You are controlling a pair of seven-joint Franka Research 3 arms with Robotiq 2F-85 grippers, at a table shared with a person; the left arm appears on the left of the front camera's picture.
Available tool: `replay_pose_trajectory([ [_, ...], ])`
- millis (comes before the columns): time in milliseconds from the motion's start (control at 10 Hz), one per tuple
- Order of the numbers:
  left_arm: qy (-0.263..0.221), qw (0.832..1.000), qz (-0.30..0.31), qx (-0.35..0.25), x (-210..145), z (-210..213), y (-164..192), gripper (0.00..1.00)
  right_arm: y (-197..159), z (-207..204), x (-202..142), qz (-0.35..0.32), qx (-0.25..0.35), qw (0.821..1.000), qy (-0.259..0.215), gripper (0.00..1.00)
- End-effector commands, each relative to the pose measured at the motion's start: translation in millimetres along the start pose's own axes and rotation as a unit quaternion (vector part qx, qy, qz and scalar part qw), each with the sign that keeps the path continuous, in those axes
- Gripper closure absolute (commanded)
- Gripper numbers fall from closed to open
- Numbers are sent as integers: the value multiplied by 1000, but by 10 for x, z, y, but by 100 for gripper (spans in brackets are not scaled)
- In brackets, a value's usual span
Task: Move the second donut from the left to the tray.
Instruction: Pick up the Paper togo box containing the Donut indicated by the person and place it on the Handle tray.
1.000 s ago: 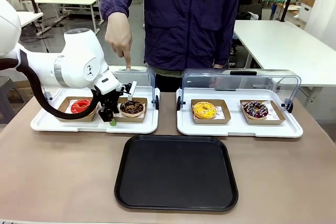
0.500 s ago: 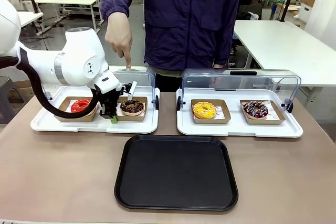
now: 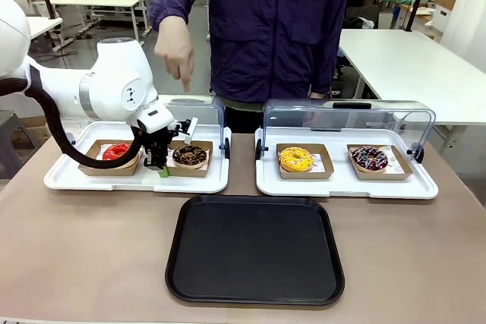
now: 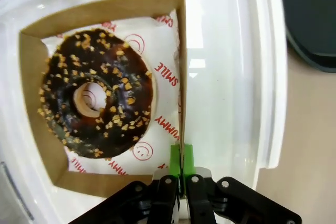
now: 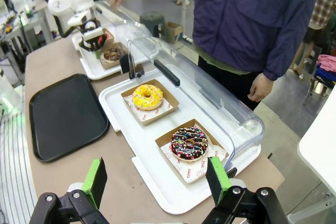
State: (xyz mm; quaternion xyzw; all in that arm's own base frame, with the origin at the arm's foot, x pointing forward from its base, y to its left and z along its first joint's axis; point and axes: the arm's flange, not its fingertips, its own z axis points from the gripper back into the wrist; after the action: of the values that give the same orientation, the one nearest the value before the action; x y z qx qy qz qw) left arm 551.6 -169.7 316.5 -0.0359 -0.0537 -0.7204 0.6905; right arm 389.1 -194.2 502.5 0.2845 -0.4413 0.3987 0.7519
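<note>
The second donut from the left (image 3: 190, 155), dark chocolate with nut bits, lies in its brown cardboard holder (image 4: 37, 129) on the left white display tray. In the left wrist view the donut (image 4: 97, 93) is to the left of the green pads. My left gripper (image 3: 162, 169) (image 4: 182, 157) is shut on the holder's near side wall, at the donut's left in the front view. The black tray (image 3: 254, 250) lies on the table nearer me. My right gripper (image 5: 157, 179) hangs open high above the table's right end, holding nothing.
A red donut (image 3: 116, 152) sits left of my gripper on the white display tray (image 3: 137, 181). A yellow donut (image 3: 295, 159) and a sprinkled donut (image 3: 370, 158) lie on the right display tray. The person's hand (image 3: 176, 51) points down behind the raised clear lid (image 3: 199, 109).
The left gripper has straightened beside the holder and pinched its wall. The person's pointing hand has risen slightly. The donut has barely moved.
</note>
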Motion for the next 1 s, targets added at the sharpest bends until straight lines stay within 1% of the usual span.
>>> replay_pose_trajectory([
  [0, 1, 1000, -13, 8, 31, 13, -35, 100, -6, -9, 21, 6, 0, 1000, -8, 0],
  [300, 1, 1000, -13, 8, 31, 13, -35, 100, -6, -9, 21, 6, 0, 1000, -8, 0],
  [400, -1, 1000, -5, 6, 48, 40, 14, 98, -6, -9, 21, 6, 0, 1000, -8, 0],
  [700, 2, 998, -2, 61, 199, 423, -254, 98, -6, -9, 21, 6, 0, 1000, -8, 0],
  [900, -2, 997, -1, 78, 289, 664, -407, 98, -6, -9, 21, 6, 0, 1000, -8, 0],
])
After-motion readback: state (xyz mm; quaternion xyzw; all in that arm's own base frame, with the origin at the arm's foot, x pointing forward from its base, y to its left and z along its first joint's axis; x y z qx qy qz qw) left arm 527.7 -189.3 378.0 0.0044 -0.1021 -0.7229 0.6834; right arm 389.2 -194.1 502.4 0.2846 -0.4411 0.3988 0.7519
